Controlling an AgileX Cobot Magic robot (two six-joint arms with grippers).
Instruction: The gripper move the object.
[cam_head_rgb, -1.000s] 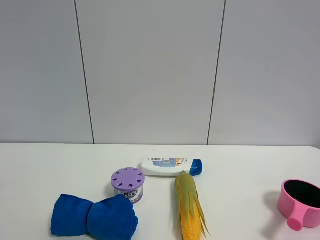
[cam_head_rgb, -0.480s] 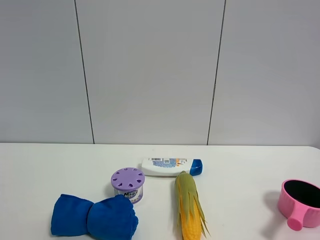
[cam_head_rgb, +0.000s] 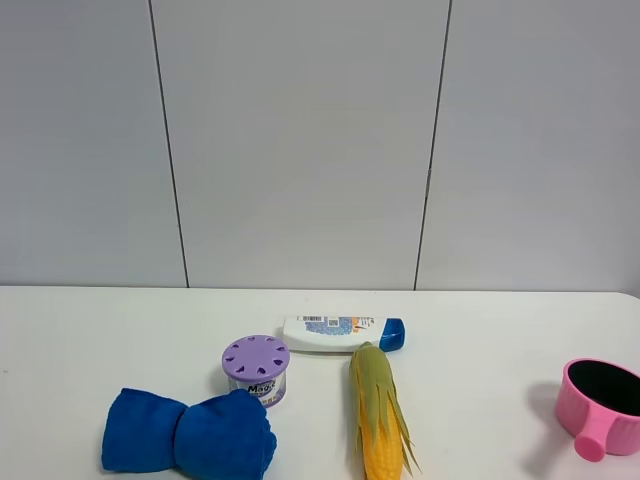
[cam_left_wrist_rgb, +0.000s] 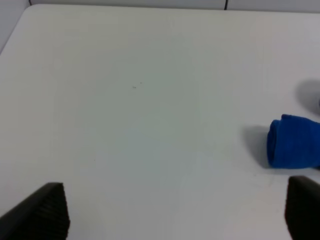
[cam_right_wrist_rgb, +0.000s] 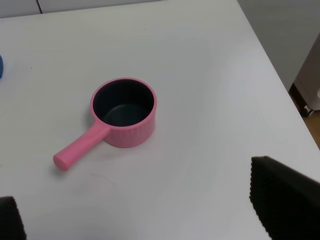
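White table (cam_head_rgb: 100, 330), scattered small objects

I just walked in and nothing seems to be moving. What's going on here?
Nothing is being handled yet. Both hands hang open above the table, holding nothing: the left hand near the blue cloth, the right hand over the pink pot. A purple can, a white bottle and an ear of corn lie untouched in the middle.

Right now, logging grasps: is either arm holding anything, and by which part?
Nothing is held. Both sets of jaws stand open over bare table; the pink pot and blue cloth lie untouched.
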